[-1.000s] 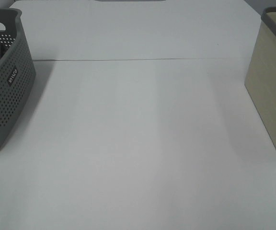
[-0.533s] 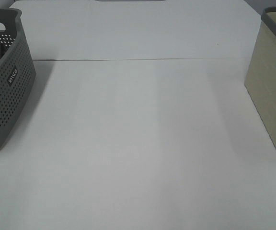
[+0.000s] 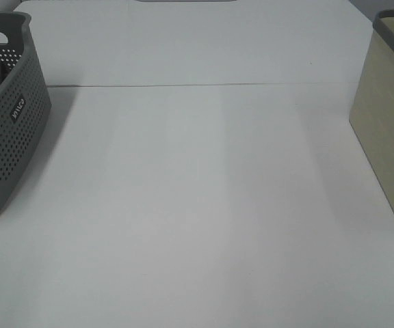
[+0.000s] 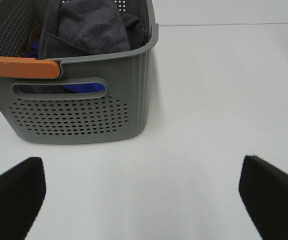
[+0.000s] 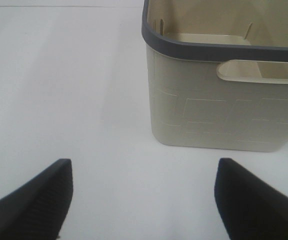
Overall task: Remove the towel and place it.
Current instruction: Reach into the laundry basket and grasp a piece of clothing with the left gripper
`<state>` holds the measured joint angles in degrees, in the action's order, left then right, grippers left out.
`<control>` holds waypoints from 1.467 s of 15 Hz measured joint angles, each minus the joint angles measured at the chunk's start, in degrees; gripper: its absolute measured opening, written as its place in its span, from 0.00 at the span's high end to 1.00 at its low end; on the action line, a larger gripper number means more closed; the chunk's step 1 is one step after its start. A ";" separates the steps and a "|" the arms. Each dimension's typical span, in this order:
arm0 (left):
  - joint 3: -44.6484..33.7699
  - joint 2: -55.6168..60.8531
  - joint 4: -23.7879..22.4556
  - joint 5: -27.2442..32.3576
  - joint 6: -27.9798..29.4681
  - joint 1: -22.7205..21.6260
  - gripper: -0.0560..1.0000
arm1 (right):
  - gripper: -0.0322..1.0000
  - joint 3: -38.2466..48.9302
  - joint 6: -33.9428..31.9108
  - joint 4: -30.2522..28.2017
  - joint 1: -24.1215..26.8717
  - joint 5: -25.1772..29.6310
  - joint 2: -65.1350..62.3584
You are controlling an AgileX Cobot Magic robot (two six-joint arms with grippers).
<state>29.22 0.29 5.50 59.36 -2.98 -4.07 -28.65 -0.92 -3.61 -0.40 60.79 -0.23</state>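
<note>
two sets of jaws stand wide apart, holding nothing. the left gripper (image 4: 141, 185) faces the grey basket (image 4: 79, 115), where the towel (image 4: 91, 27) lies bunched on top, probably lined up to reach in. the right gripper (image 5: 141, 182) faces the beige basket (image 5: 209, 115).

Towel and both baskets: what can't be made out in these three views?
- Towel: left wrist view shows only its top folds; the grey basket wall hides the rest, and no tag shows.
- Blue cloth: just a bit through the handle slot and a bit above the rim at the left.
- Exterior high: both baskets are cut by the frame edges; the beige basket interior is mostly unseen there.
</note>
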 joint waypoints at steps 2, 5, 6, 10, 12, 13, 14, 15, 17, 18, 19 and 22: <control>0.00 0.00 0.00 0.00 0.00 0.00 0.01 | 0.23 0.00 0.00 0.00 0.00 0.00 0.00; 0.00 0.00 0.00 0.00 0.00 0.00 0.01 | 0.23 0.00 0.00 0.00 0.00 0.00 0.00; 0.00 0.00 -0.06 0.00 0.00 0.00 0.01 | 0.23 0.00 0.00 0.00 0.00 0.00 0.00; 0.00 0.00 -0.17 0.00 0.00 0.00 0.01 | 0.23 0.00 0.00 0.00 0.00 0.00 0.00; 0.00 0.00 -0.17 0.00 0.00 0.00 0.01 | 0.23 0.00 0.00 0.00 0.00 0.00 0.00; 0.00 0.00 -0.17 0.00 0.00 0.00 0.01 | 0.23 0.00 0.00 0.00 0.00 0.00 0.00; 0.00 0.00 -0.17 0.00 0.00 0.00 0.01 | 0.23 0.00 0.00 0.00 0.00 0.00 0.00; 0.00 0.00 -0.17 0.00 0.00 0.00 0.01 | 0.23 0.00 0.00 0.00 0.00 0.00 0.00; 0.00 0.00 -0.17 0.00 0.00 0.00 0.01 | 0.23 0.00 0.00 0.00 0.00 0.00 0.00; 0.00 0.00 -0.17 0.00 0.00 0.00 0.01 | 0.23 0.00 0.00 0.00 0.00 0.00 0.00; 0.00 0.00 -0.17 0.00 0.00 0.00 0.01 | 0.23 0.00 0.00 0.00 0.00 0.00 0.00; 0.00 0.00 -0.17 0.00 0.00 0.00 0.01 | 0.23 0.00 0.00 0.00 0.00 0.00 0.00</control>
<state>29.22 0.29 5.33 59.36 -2.98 -4.07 -28.65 -0.92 -3.61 -0.40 60.79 -0.23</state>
